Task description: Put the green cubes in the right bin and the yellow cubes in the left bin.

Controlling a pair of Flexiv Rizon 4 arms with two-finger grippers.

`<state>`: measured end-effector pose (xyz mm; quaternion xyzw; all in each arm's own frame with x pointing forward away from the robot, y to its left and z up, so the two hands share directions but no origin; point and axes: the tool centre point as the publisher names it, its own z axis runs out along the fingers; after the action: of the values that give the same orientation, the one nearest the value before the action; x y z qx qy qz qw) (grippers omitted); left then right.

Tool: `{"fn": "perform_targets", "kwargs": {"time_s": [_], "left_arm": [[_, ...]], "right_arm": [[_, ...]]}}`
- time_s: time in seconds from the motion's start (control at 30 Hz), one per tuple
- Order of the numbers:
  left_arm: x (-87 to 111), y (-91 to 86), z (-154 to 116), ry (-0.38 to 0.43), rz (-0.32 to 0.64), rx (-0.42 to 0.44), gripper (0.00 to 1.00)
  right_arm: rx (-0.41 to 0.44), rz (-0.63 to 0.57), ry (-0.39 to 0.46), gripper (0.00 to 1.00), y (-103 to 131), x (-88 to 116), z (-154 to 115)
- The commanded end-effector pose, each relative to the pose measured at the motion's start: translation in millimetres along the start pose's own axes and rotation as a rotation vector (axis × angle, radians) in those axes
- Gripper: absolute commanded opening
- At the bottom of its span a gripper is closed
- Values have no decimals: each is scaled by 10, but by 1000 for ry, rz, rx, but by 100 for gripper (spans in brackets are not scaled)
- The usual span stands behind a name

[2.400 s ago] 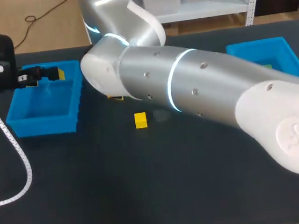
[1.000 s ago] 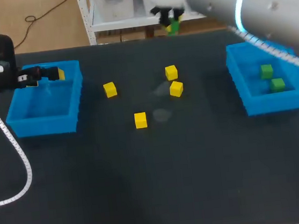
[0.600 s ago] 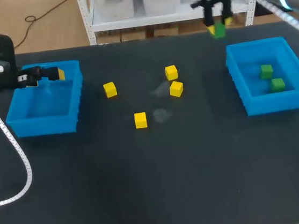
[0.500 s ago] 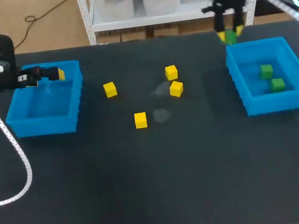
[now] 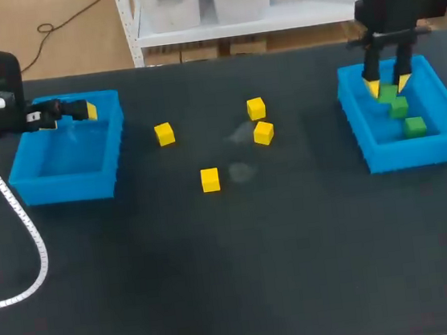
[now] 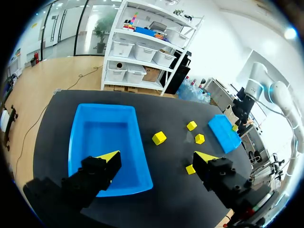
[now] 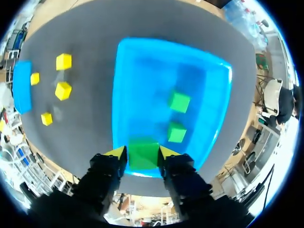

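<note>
From above, the right gripper (image 5: 387,84) hangs fingers-down over the right bin (image 5: 416,152), clenched on a green cube (image 5: 387,94). This cube sits over the bin's back half, placed so that a release would drop it beside the two loose green cubes (image 5: 398,107) in there. How high it hangs over the bin's floor is hard to judge from this angle. Four yellow cubes (image 5: 210,179) lie scattered mid-tabletop (image 5: 220,281), all outside the left bin (image 5: 64,186). The left gripper (image 5: 72,112) hovers at that bin's far edge, probably parked there out of the other arm's way.

From the left wrist, the left gripper (image 6: 159,159) has its fingers spread wide with nothing between them. The left bin (image 6: 71,142) lies under and ahead of it and holds no cubes. The yellow cubes (image 6: 159,138) lie farther out, towards the right bin (image 6: 223,133).

From the right wrist, both yellow tips of the right gripper (image 7: 142,153) press the held green cube (image 7: 143,154) from two sides. The cube is framed by the right bin (image 7: 152,76), just inside its near wall. The two loose green cubes (image 7: 179,101) rest ahead of it, apart from each other. The drop looks safely inside the walls, so opening the fingers seems the next sensible step.
</note>
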<state>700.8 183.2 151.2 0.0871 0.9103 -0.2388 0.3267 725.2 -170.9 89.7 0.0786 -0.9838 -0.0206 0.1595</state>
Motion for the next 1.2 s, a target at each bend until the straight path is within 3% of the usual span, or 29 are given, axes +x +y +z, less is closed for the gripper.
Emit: {"fn": "perform_targets", "kwargs": {"time_s": [0.03, 0.93, 1.07, 1.2], "left_arm": [[13, 15, -1, -6, 2, 8, 100], [13, 15, -1, -6, 2, 8, 100], [14, -167, 47, 98, 161, -54, 100], [0, -549, 222, 190, 360, -7, 100]], "right_arm": [[27, 0, -856, 100, 79, 244, 49], [27, 0, -856, 100, 79, 244, 49], [27, 0, -856, 100, 79, 244, 49], [27, 0, -856, 100, 79, 244, 49]]}}
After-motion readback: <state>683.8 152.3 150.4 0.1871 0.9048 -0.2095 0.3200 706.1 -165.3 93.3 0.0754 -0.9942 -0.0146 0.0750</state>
